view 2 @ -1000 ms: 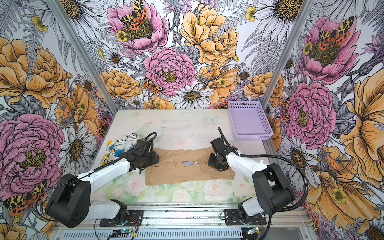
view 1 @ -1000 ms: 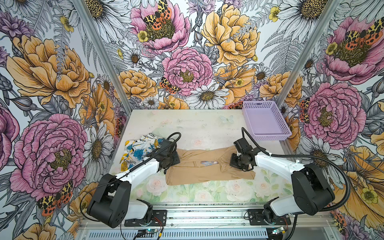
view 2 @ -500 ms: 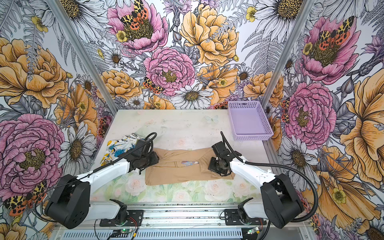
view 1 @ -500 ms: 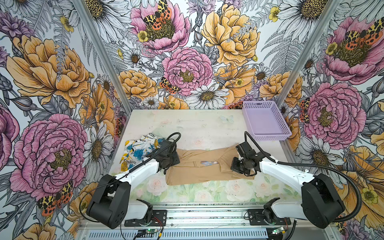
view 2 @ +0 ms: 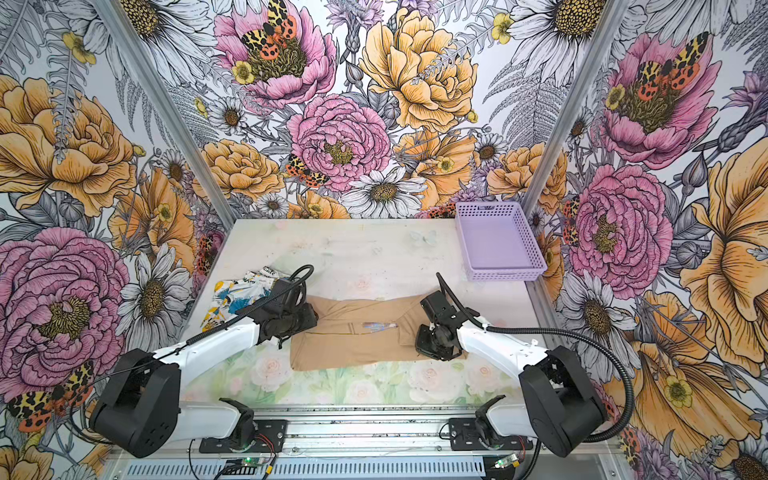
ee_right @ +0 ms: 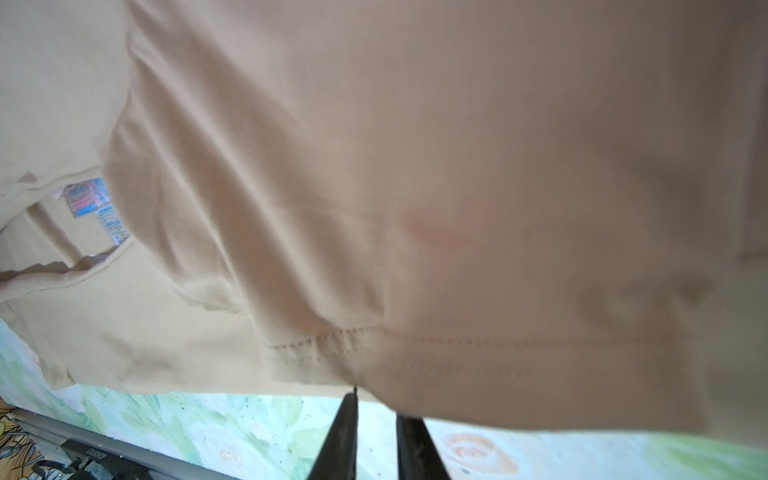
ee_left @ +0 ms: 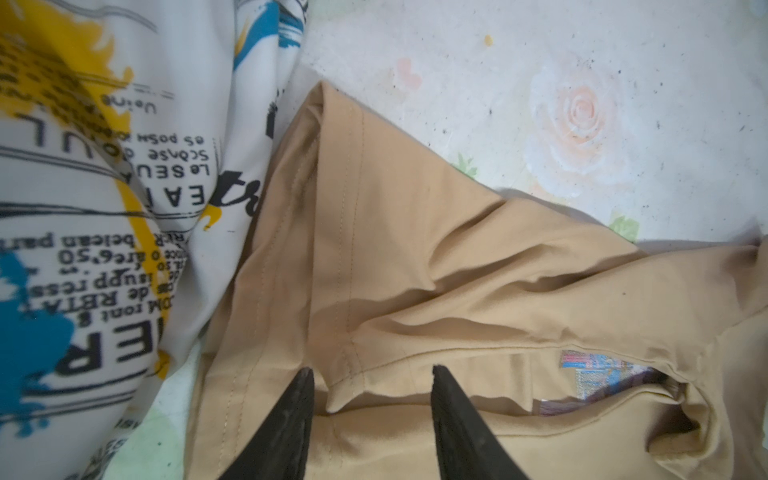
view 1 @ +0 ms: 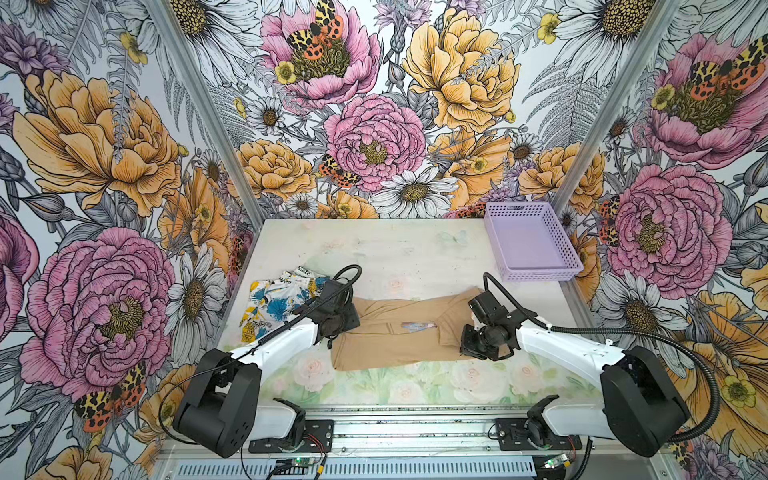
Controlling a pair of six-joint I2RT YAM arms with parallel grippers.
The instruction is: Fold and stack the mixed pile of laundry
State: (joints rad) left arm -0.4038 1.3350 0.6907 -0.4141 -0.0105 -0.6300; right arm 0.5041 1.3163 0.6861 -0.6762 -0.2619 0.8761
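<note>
Folding the tan-beige shirt [view 1: 386,345]: my left gripper [ee_left: 370,370] is resting half open astride a crease; my right gripper [ee_right: 378,409] is hovering barely parted, empty, hem at its tips. Next, probably: folding crosswise.

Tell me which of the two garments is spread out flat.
The plain tan garment, lying between the arms; the white printed garment is bunched at the table's left edge.

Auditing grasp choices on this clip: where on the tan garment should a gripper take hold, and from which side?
Pinch the stitched hem at the tan garment's right end, coming from the table's near side with the right gripper. That hem is a free edge over bare table just ahead of it; the middle lies flat, offering nothing to pinch.
</note>
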